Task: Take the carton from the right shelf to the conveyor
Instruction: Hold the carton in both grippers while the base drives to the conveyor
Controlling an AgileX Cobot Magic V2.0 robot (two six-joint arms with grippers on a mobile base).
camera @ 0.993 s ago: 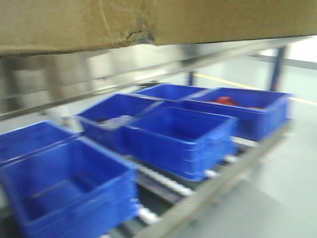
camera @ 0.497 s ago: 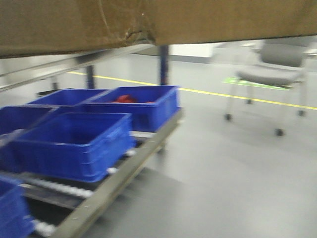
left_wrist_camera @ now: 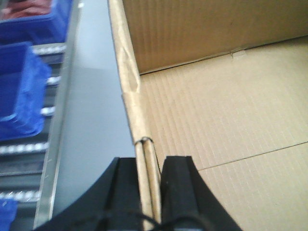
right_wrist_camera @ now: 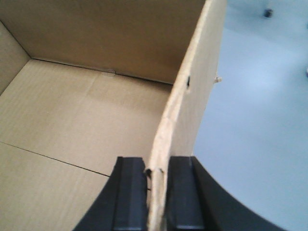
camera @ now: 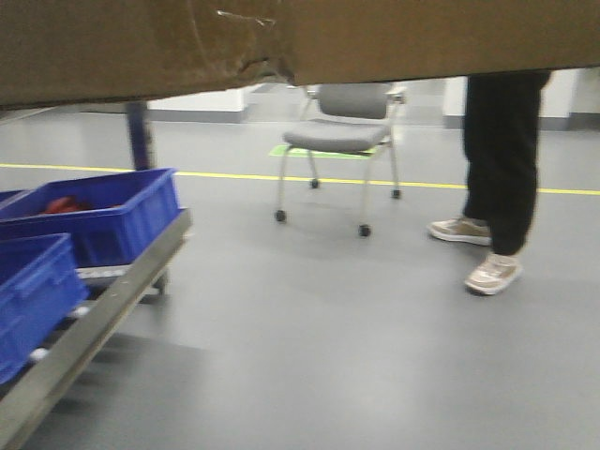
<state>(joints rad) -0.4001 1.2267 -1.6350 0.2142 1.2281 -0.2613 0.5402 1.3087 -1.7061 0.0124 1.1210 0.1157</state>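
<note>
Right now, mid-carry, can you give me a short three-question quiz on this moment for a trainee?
1. True or false: what shows of the inside of the large brown corrugated cardboard carton is empty.
2. Multiple choice: the left gripper and right gripper each clamp A) a side wall of the carton, B) its floor seam, C) nothing.
3. Short answer: in the front view, what stands on the image right of the grey padded chair on castors?

Key: 1 true. 2 A. 3 a person in dark trousers and beige shoes.
</note>
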